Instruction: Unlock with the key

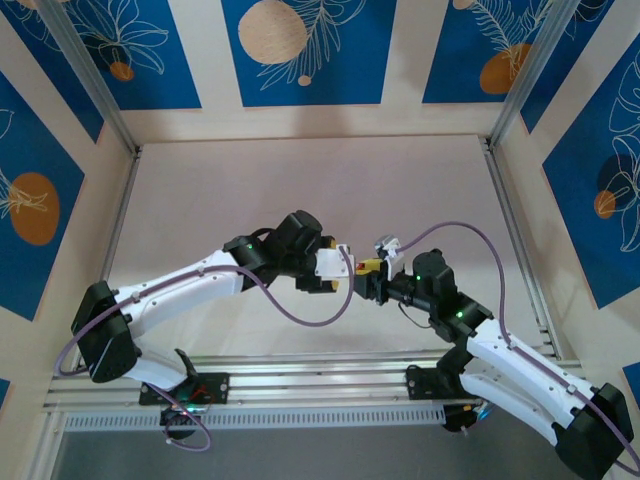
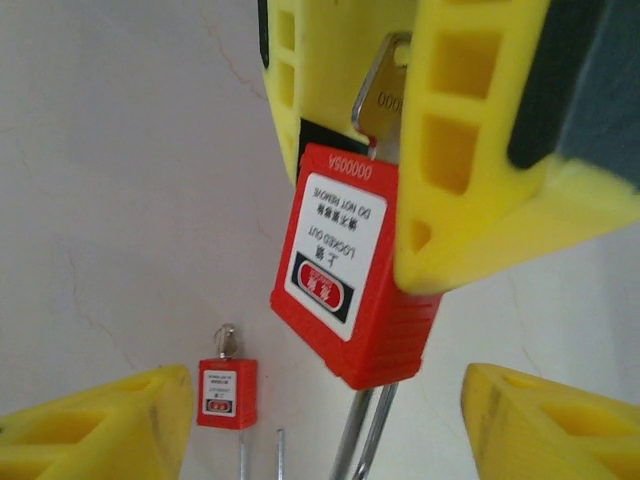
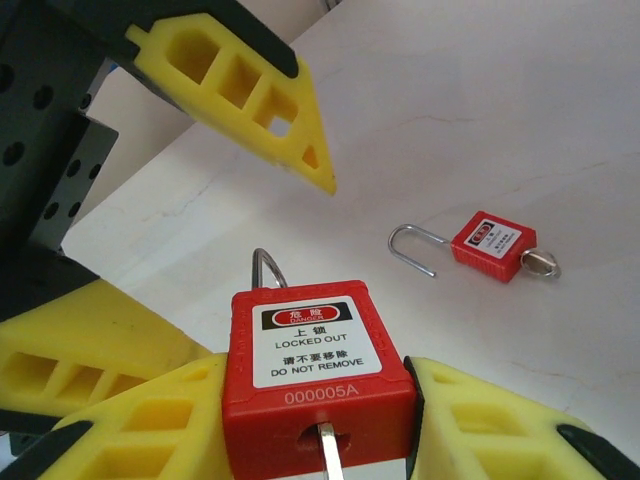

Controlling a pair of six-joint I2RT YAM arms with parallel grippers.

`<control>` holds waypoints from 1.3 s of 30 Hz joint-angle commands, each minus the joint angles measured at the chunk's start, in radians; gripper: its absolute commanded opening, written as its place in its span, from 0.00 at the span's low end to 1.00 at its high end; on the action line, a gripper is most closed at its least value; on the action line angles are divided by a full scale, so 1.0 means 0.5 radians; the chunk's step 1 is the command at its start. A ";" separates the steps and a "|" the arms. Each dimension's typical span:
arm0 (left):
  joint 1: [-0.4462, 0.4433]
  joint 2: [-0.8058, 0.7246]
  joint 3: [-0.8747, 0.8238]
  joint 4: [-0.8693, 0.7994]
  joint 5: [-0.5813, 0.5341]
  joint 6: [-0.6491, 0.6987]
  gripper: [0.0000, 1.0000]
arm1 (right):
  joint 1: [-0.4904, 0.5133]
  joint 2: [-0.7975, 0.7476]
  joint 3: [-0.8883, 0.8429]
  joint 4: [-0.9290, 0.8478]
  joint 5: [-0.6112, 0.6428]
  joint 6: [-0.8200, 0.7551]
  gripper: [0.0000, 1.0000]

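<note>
My right gripper is shut on a red padlock with a white "LOCKED OUT" label, its yellow fingers pressing on both sides of the body. A silver key sticks into the keyhole in the lock's bottom face. In the left wrist view the same padlock hangs tilted with the key above it and its steel shackle pointing down between my left gripper's fingers. The left gripper stands open around the shackle without touching it. In the top view the left gripper and the right gripper meet mid-table.
A second red padlock lies flat on the pale table, shackle swung open and a key in it; it is also in the left wrist view as the second padlock. Aluminium rails run along the near edge, and patterned walls enclose the table.
</note>
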 commanded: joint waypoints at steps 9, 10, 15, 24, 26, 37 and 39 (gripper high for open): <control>-0.094 0.046 0.015 0.136 0.071 -0.123 0.60 | 0.019 0.009 0.045 0.068 0.063 0.024 0.19; -0.104 0.055 0.005 0.165 0.042 -0.122 0.59 | 0.021 0.009 0.047 0.074 0.047 0.029 0.19; -0.128 0.107 0.003 0.184 -0.032 -0.119 0.55 | 0.021 0.019 0.065 0.056 0.002 0.074 0.19; -0.134 0.101 -0.061 0.155 -0.122 -0.085 0.49 | 0.013 -0.020 0.095 0.035 -0.046 0.112 0.18; -0.134 0.107 -0.061 0.156 -0.148 -0.073 0.43 | 0.013 -0.017 0.098 0.029 -0.057 0.122 0.18; -0.133 0.145 -0.064 0.160 -0.185 -0.074 0.23 | 0.009 -0.030 0.141 -0.044 -0.133 0.167 0.18; -0.134 0.139 -0.065 0.171 -0.192 -0.072 0.22 | 0.006 -0.030 0.146 -0.039 -0.137 0.172 0.18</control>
